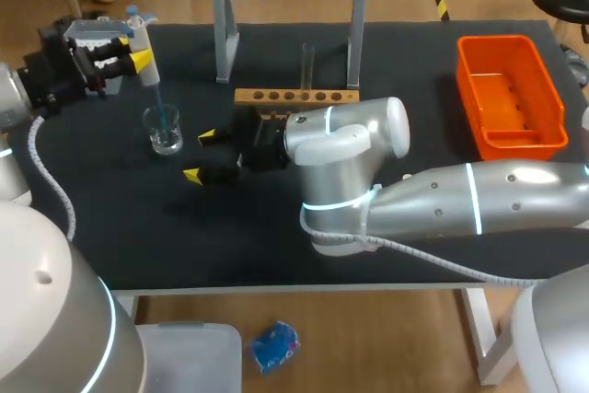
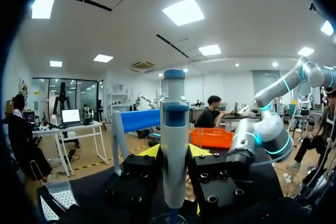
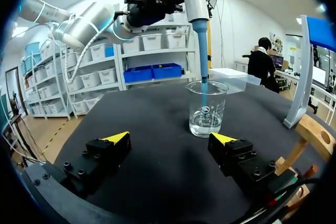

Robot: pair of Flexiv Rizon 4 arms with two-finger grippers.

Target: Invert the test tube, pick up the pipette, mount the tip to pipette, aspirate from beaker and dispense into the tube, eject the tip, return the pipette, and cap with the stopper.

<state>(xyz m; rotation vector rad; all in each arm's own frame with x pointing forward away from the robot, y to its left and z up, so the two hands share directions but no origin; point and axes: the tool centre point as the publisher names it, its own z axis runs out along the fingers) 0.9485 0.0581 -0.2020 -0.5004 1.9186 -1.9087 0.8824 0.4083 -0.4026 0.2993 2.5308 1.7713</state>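
Two early steps seem done: the pipette (image 1: 145, 48) is clamped in the left end effector (image 1: 131, 52), with its tip (image 1: 160, 103) mounted and dipped into the beaker (image 1: 166, 131) at far left. Aspiration is probably in hand; dispensing, ejecting, returning and capping are left. The right end effector (image 1: 201, 156) is held wide open and empty beside the beaker. The tube (image 1: 306, 63) is stood in the rack (image 1: 294, 96) on the black counter (image 1: 230, 236).

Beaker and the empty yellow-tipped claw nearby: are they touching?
Apart. The right wrist view shows bare table between the open right gripper and the beaker ahead.
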